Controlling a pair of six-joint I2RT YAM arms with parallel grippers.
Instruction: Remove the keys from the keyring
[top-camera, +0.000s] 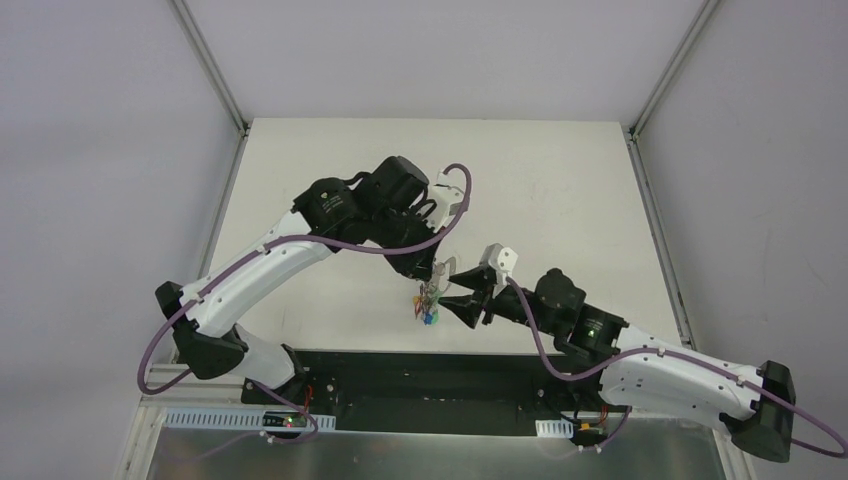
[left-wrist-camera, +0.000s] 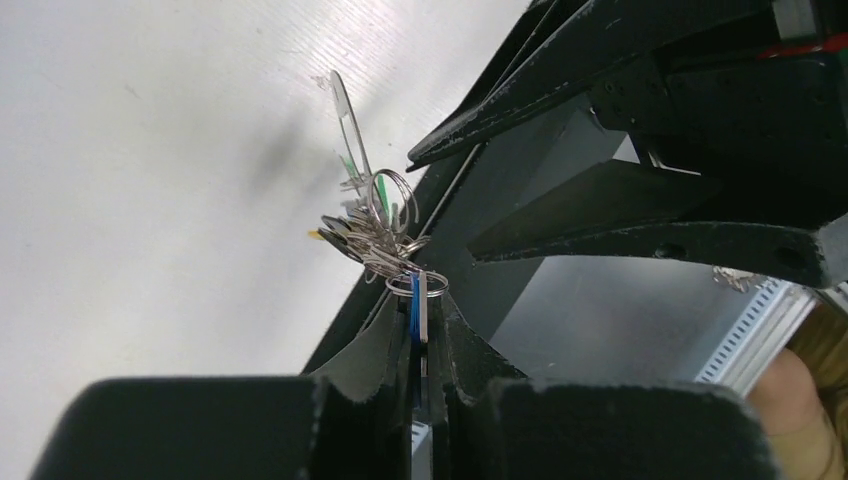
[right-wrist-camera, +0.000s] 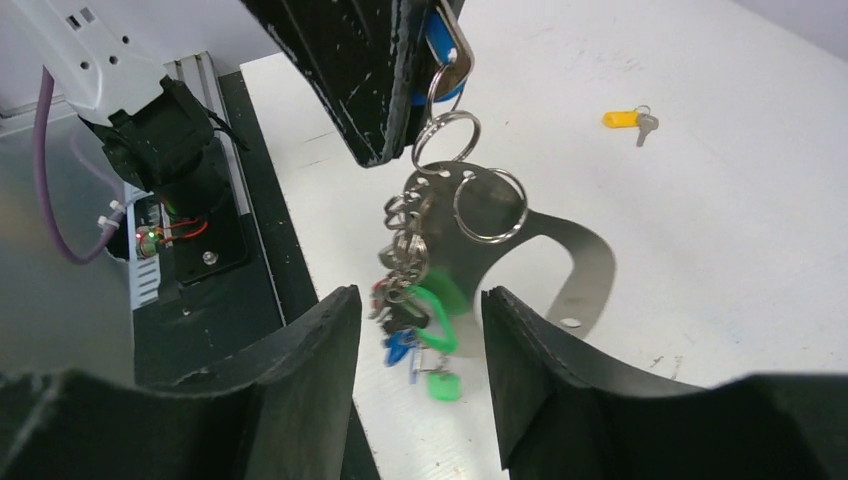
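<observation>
Gripping a blue key (right-wrist-camera: 445, 48), left hand (left-wrist-camera: 418, 345) dangles the keys (right-wrist-camera: 405, 300) — right hand (right-wrist-camera: 420, 297) spread open, just beside.

No legible text, labels, brands, numbers or signs anywhere.

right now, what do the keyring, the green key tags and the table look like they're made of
Keyring: thin sheet metal by the look, dull grey, flat, with punched holes. Green key tags: probably plastic, given saturated colour and smooth rounded shapes, though blurred. Table: matte white, faintly grained; laminate or painted board, cannot tell which.
</observation>
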